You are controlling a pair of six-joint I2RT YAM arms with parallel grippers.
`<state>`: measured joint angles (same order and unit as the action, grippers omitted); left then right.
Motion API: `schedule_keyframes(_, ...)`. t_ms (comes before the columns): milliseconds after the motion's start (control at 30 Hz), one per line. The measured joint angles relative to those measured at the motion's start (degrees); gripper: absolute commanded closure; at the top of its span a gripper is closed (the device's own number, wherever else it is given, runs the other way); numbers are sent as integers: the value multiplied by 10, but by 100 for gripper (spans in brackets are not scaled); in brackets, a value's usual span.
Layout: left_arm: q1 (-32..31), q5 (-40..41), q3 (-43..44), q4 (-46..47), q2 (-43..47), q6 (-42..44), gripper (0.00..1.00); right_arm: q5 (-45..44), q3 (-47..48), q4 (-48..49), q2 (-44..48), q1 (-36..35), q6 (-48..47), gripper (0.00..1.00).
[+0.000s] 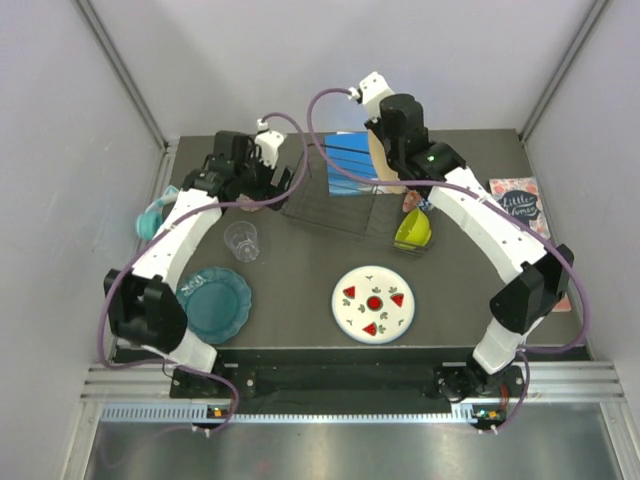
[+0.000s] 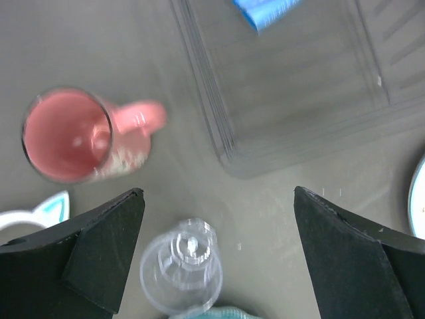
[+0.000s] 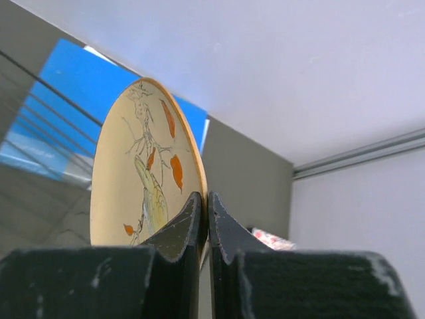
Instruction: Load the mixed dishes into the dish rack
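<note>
My right gripper (image 1: 393, 152) is shut on the rim of the peach bird-pattern plate (image 1: 381, 162), holding it on edge over the far right of the black wire dish rack (image 1: 335, 205). The right wrist view shows the fingertips (image 3: 199, 211) pinching the plate (image 3: 133, 173). My left gripper (image 1: 272, 180) is open and empty at the rack's left side, above the table (image 2: 219, 259). Under it stand the pink mug (image 2: 66, 136) and the clear cup (image 2: 180, 276). The teal scalloped plate (image 1: 213, 303) and the watermelon plate (image 1: 373, 303) lie on the table, and the yellow-green bowl (image 1: 413, 230) sits in the right end of the rack.
A blue book (image 1: 350, 160) lies under the rack's far side. Teal cat-ear headphones (image 1: 155, 215) sit by the left wall. Another book (image 1: 518, 200) lies at the right. Walls close in the table on three sides.
</note>
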<state>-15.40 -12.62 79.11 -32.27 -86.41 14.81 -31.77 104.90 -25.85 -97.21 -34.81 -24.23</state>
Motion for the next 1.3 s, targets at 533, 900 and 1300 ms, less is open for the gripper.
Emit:
schedule_keyframes(533,0,-19,273,-72,-322,-65,7,-59,-87,172,-16,9,-200,100)
schedule_keyframes(900,0,-17,248,-68,-332,-51,28,-61,-117,225,-18,16,-223,100)
schedule_keyframes(1300,-1,-33,184,-74,-327,60,51,-31,-253,280,41,25,-272,100)
